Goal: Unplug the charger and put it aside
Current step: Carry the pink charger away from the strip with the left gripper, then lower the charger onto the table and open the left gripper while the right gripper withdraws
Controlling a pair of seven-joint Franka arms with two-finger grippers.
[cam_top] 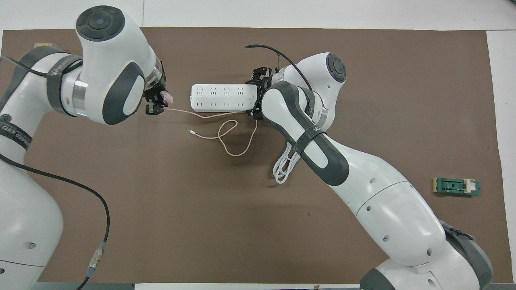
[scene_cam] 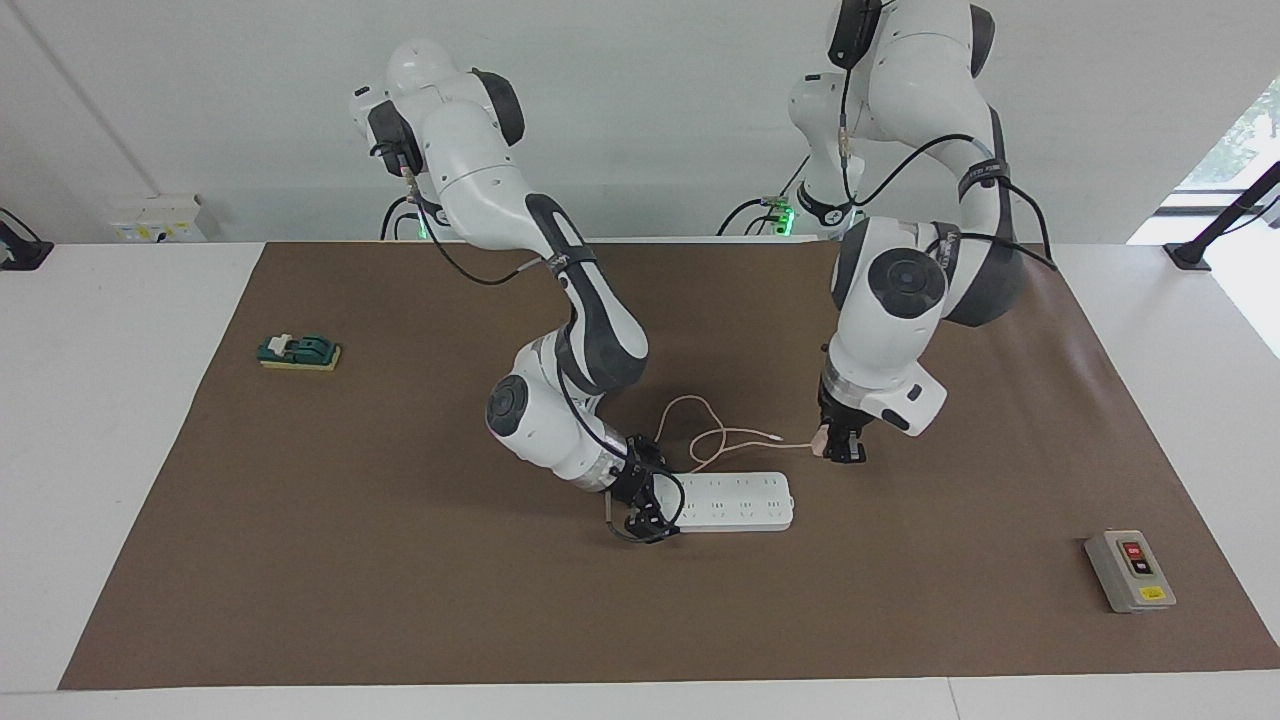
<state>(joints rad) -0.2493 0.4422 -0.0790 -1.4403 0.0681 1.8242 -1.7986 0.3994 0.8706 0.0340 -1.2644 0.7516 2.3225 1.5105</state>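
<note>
Charger (scene_cam: 821, 440) is out of the power strip (scene_cam: 735, 501) — clamped in the left gripper (scene_cam: 843, 447), not yet released — right gripper (scene_cam: 648, 508) pinning the strip, grip unclear.

The pink charger (scene_cam: 820, 440) was mostly covered by the left gripper (scene_cam: 843, 452), with only a sliver of the cube showing in either view. The right gripper (scene_cam: 648, 520) hid the end of the white power strip (scene_cam: 740, 500) toward the right arm's end of the table. The right forearm covered part of the strip's coiled white cord (cam_top: 284, 167) in the overhead view.
</note>
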